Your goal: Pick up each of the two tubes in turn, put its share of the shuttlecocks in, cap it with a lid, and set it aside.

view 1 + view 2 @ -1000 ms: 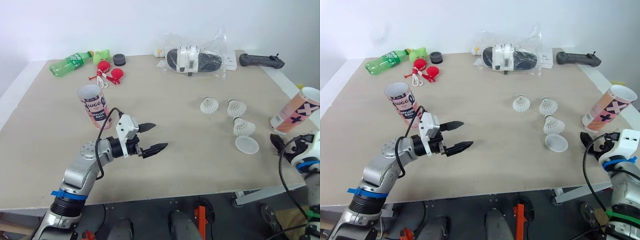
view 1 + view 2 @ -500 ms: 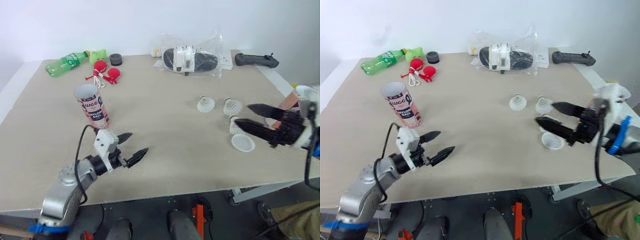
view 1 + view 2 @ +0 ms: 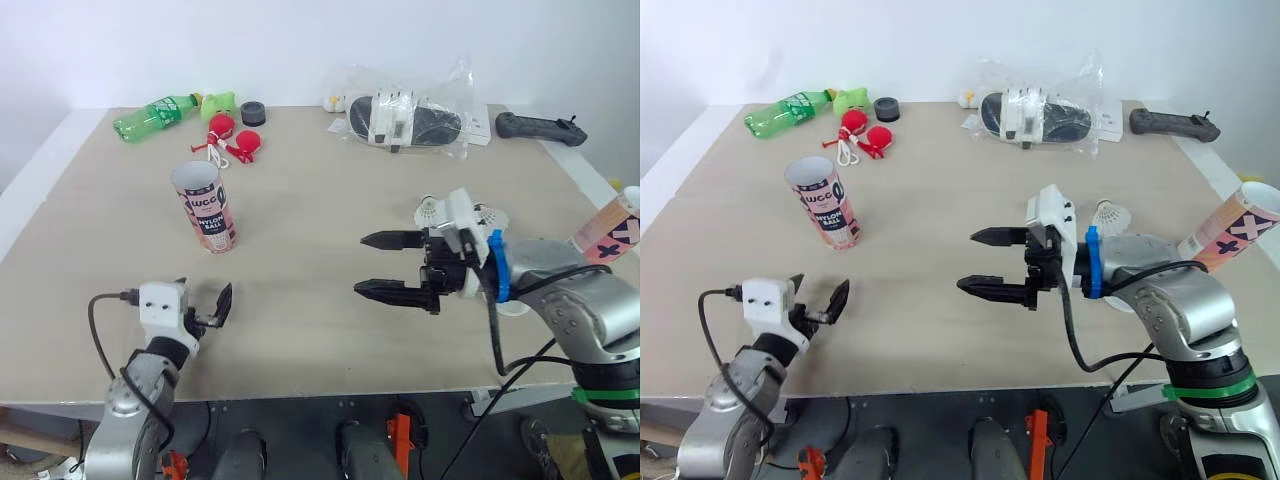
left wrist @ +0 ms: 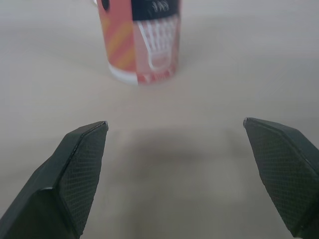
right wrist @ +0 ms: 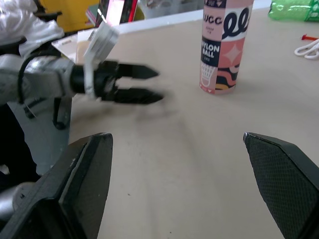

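A pink shuttlecock tube (image 3: 205,208) stands upright and uncapped on the left half of the table; its base (image 4: 144,42) shows ahead of my left gripper. My left gripper (image 3: 816,293) hovers open and empty near the front left edge, short of that tube. My right gripper (image 3: 360,264) is open and empty over the table's middle, pointing left. Two shuttlecocks (image 3: 430,209) (image 3: 492,215) lie just behind my right wrist, partly hidden by it. A second pink tube (image 3: 608,225) stands at the right edge.
Along the far edge lie a green bottle (image 3: 165,107), a green toy (image 3: 222,103), red objects on a cord (image 3: 235,145), a black disc (image 3: 253,112), a plastic bag holding a black slipper (image 3: 415,118) and a black controller (image 3: 540,125).
My right arm has swung in from the right edge to the table's middle, covering the shuttlecocks. My left gripper has drawn back toward the front left edge. The camera has shifted too.
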Robot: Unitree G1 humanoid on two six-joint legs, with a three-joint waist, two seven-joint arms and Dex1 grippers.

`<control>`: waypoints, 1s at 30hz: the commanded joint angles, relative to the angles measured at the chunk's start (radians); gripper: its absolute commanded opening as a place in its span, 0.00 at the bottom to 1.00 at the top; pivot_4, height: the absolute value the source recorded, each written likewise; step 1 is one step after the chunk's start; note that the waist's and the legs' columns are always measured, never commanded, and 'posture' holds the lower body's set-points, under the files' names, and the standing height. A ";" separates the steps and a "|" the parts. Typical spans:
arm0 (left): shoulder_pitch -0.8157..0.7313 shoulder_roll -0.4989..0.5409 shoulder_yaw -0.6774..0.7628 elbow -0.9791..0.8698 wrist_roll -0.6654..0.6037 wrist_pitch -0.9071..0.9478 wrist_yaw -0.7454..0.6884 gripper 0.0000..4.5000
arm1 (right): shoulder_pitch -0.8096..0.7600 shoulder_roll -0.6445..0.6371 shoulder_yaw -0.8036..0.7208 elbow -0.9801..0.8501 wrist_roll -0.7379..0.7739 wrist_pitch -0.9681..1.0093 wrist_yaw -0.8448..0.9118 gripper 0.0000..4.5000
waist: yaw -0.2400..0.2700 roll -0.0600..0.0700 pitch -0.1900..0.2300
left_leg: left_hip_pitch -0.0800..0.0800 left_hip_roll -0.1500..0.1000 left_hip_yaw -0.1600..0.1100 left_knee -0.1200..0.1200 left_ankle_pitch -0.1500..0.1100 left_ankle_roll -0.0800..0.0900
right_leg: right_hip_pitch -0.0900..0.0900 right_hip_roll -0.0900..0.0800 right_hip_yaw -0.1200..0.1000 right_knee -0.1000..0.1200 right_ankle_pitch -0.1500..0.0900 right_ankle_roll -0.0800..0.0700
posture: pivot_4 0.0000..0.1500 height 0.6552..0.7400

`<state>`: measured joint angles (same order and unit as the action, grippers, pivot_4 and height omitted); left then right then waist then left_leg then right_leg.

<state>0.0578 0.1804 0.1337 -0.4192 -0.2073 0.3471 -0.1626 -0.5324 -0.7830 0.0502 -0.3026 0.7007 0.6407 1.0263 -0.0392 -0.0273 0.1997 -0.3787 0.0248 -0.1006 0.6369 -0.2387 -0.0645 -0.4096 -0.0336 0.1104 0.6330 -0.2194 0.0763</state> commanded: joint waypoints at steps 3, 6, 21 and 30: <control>-0.109 -0.008 0.007 0.164 0.050 -0.036 0.051 1.00 | -0.043 0.038 0.004 0.008 -0.056 -0.057 0.005 1.00 | -0.003 0.000 0.000 | 0.000 0.000 0.000 -0.001 0.000 0.000 | 0.000 0.000 0.000 0.000 0.000 0.000 | 1.00 1.00; -0.169 -0.003 0.001 0.248 0.067 -0.037 0.058 1.00 | -0.042 0.057 0.003 0.001 -0.064 -0.055 -0.001 1.00 | -0.004 0.001 0.000 | -0.001 0.000 -0.001 -0.001 0.000 0.000 | 0.000 0.001 -0.001 0.000 0.000 0.000 | 1.00 1.00; -0.379 0.046 0.008 0.521 0.076 -0.126 0.001 1.00 | -0.039 0.100 0.004 -0.021 -0.080 -0.037 -0.017 1.00 | -0.006 0.001 0.000 | 0.000 0.000 -0.002 0.000 0.001 0.000 | 0.001 0.001 -0.001 0.000 0.003 0.000 | 1.00 1.00; -0.507 0.062 0.025 0.690 0.055 -0.184 -0.029 1.00 | -0.030 0.103 0.003 -0.029 -0.090 -0.039 -0.018 1.00 | -0.006 0.001 0.000 | 0.000 0.000 -0.002 -0.001 0.001 0.000 | 0.001 0.001 -0.001 0.000 0.002 0.000 | 1.00 1.00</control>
<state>-0.4280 0.2330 0.1473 0.2442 -0.1452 0.1902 -0.1812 -0.5600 -0.6779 0.0695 -0.2899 0.6050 0.6083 1.0132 -0.0453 -0.0265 0.1993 -0.3787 0.0253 -0.1025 0.6363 -0.2375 -0.0645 -0.4090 -0.0327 0.1092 0.6327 -0.2170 0.0762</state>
